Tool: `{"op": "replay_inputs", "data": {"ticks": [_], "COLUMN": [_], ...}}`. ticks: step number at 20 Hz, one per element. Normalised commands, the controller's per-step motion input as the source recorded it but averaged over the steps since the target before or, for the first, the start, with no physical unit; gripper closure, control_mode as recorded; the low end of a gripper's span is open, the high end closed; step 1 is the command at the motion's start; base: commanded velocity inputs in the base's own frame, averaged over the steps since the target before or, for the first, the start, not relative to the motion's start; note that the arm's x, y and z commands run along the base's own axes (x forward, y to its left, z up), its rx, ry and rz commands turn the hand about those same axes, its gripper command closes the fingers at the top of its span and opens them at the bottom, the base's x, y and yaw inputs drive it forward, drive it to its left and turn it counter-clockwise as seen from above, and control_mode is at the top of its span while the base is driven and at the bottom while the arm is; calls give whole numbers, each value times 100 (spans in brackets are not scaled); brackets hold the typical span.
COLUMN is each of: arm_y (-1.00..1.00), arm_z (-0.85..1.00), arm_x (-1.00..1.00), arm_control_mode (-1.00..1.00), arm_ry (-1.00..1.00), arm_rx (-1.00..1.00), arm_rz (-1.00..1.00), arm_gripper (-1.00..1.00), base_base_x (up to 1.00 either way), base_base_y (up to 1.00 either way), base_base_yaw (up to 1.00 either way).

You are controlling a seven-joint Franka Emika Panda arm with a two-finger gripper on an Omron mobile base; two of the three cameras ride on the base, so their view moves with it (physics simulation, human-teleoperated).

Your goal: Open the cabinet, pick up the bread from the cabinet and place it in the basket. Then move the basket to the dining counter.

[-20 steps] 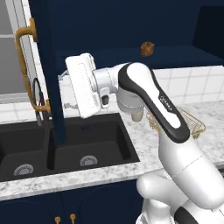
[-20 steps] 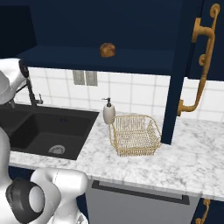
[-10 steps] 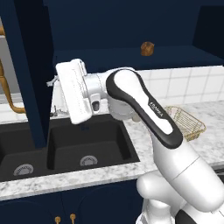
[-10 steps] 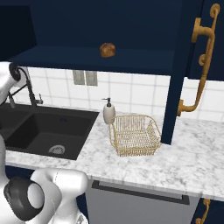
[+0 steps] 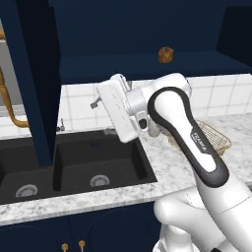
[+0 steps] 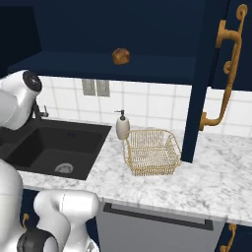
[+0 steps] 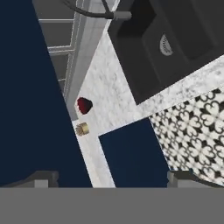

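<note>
1. Your fingers [image 7: 111, 177] stand spread wide, holding and touching nothing.
2. You see the bread [image 6: 120, 55] on the open cabinet [image 6: 147, 29] shelf.
3. The basket [image 6: 149, 151] sits on the counter [image 6: 197, 182] beside the soap dispenser [image 6: 122, 127].

bread [image 6: 120, 55] in cabinet [image 6: 147, 29] | basket [image 6: 149, 152] on counter, R of sink [image 6: 54, 147]

The cabinet [image 6: 206, 74] has a matt, smooth navy painted finish, and its long curved handle [image 6: 227, 74] looks like polished brass. The basket [image 6: 150, 152] is thin golden metal wire mesh with a light shine, resting on a counter [image 6: 197, 182] of smooth white-grey marbled stone, beside a matt black sink [image 5: 74, 167]. The bread [image 6: 120, 55] has a dull, rough brown crust, and the wall tiles [image 6: 157, 106] look glossy white ceramic.
</note>
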Motion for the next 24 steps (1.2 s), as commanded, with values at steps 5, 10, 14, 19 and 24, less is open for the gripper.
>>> {"op": "replay_inputs", "data": {"ticks": [5,10,14,19,24], "arm_y": [-100,-99,-75,-73,-72], "arm_z": [-15,-5,-24,-17,7], "arm_x": [56,49,3,-1,-4], "arm_control_mode": [-100,-100,-100,-100,-100], "arm_ry": [-26,-15,-5,-7,-24], "arm_rx": [-40,-58,-75,-72,-28], "arm_rz": [-6,-3,-3,-1,-32], "arm_gripper": [-100,-100,-100,-100,-100], "base_base_x": [0,0,0,0,0], "base_base_y": [0,0,0,0,0], "base_base_yaw": [0,0,0,0,0]}}
